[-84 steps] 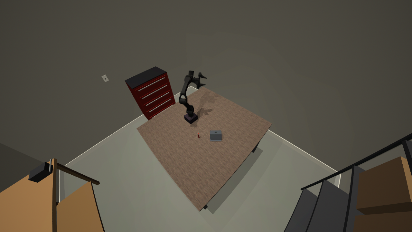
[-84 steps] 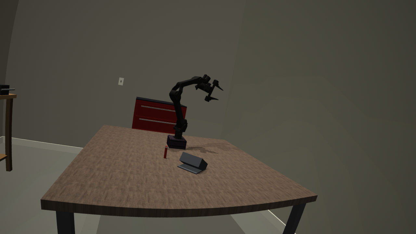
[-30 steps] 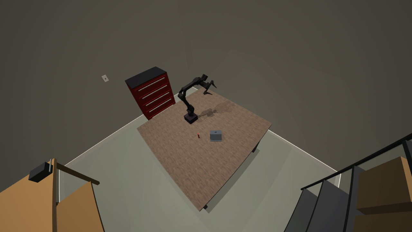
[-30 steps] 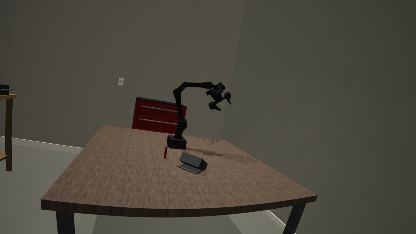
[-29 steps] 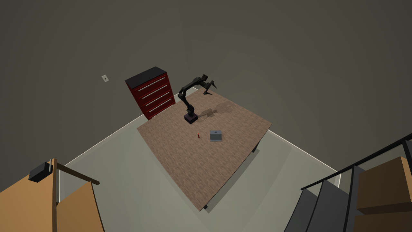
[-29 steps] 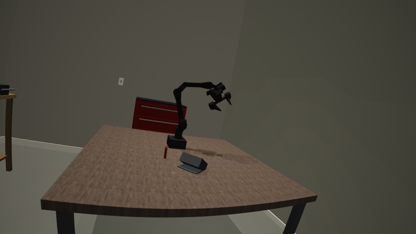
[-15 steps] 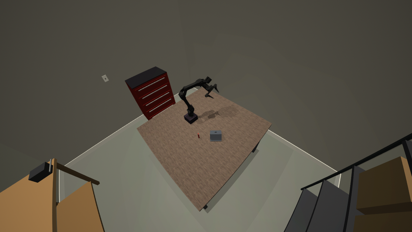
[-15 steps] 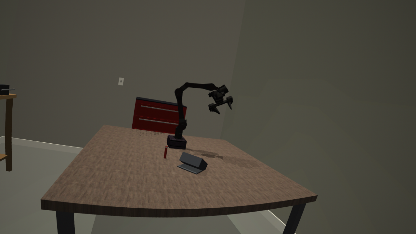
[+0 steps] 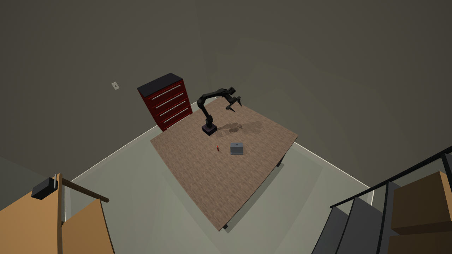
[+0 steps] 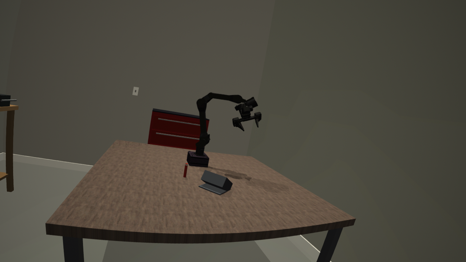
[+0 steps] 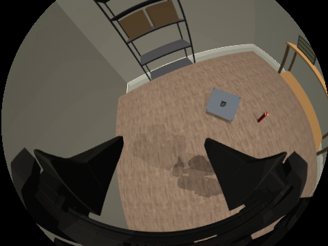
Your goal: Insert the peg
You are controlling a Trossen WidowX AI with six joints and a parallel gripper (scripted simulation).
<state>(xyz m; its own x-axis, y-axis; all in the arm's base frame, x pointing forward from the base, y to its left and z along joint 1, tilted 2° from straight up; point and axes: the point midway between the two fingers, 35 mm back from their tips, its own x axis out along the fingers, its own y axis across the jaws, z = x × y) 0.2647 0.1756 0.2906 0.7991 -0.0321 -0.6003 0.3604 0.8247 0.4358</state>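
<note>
A small red peg stands upright on the wooden table. Just beside it sits the grey sloped panel with one dark hole in its face. My gripper is open and empty. It hangs high above the table, well away from the peg and the panel, to one side of the arm's base.
A red drawer cabinet stands behind the table. A black shelf rack with brown boxes stands past the table's far end. A wooden workbench stands to one side.
</note>
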